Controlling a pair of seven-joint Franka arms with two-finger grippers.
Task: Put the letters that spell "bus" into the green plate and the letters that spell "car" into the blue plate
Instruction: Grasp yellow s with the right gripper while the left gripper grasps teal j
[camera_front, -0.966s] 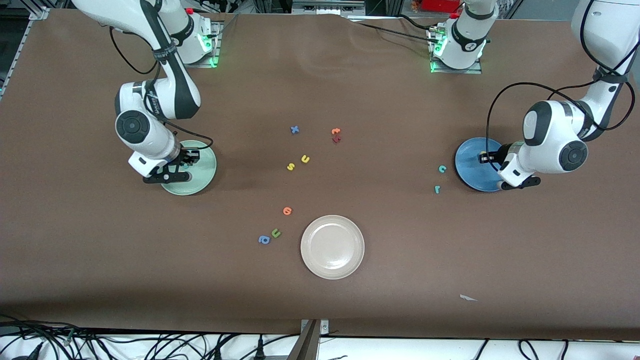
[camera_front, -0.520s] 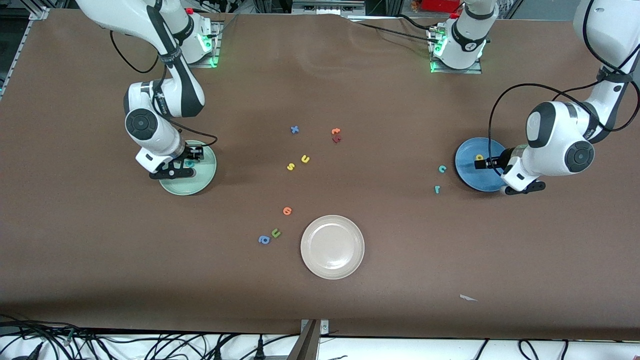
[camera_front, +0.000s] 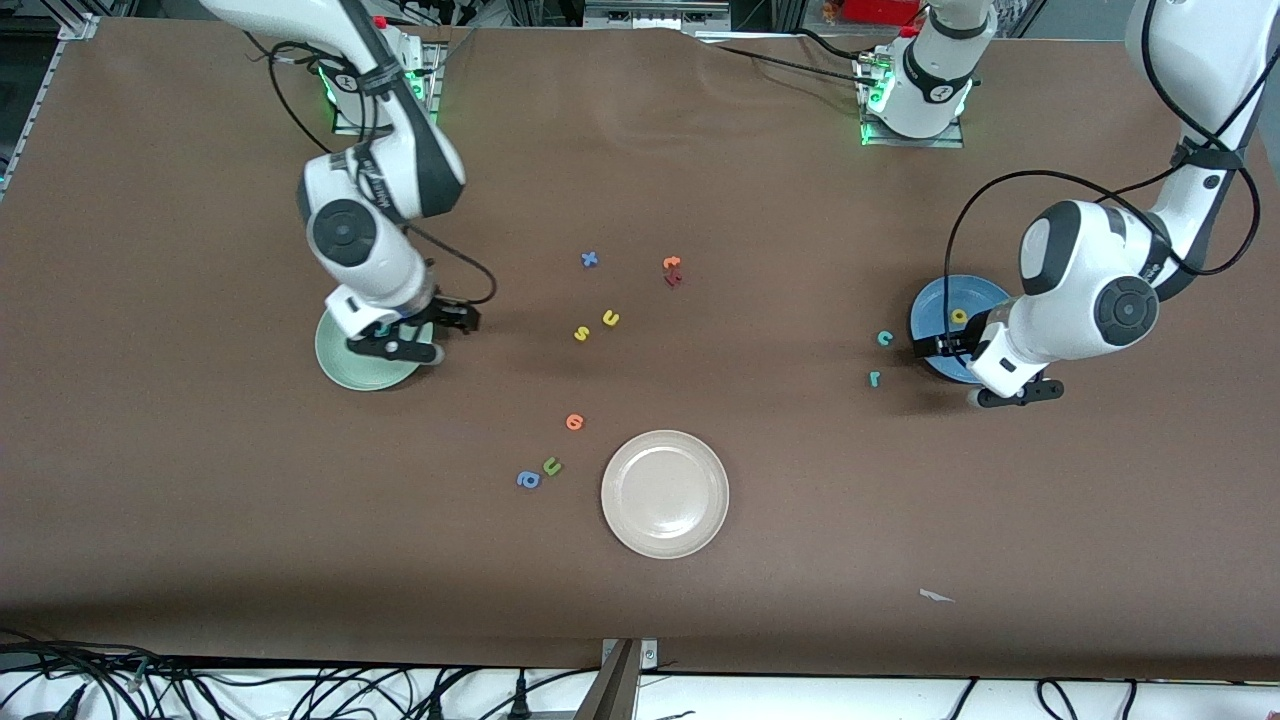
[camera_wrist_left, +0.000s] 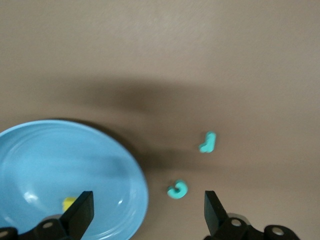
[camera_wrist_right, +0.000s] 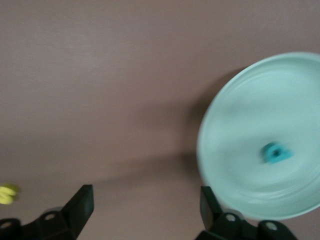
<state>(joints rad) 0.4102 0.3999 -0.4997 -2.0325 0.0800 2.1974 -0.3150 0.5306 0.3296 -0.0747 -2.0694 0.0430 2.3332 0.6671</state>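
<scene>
Green plate (camera_wrist_right: 260, 135) holds one teal b (camera_wrist_right: 276, 152); blue plate (camera_wrist_left: 60, 175) one yellow a (camera_wrist_left: 69, 203). Teal c (camera_wrist_left: 177, 189), teal r (camera_wrist_left: 208, 142) beside blue plate; yellow u (camera_front: 611, 318), yellow s (camera_front: 581, 333) mid-table (two each). Left gripper (camera_wrist_left: 149, 216), right gripper (camera_wrist_right: 145, 207): fingers apart, empty, each over its plate's edge

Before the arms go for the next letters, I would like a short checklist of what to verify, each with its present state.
1. Left gripper open and holding nothing: ok.
2. Right gripper open and holding nothing: ok.
3. Yellow "a" lies in the blue plate: ok.
4. Teal "b" lies in the green plate: ok.
5. Teal "c" and teal "r" lie free on the table beside the blue plate, apart from each other: ok.
6. Yellow "s" and yellow "u" lie free mid-table, no arm over them: ok.
</scene>
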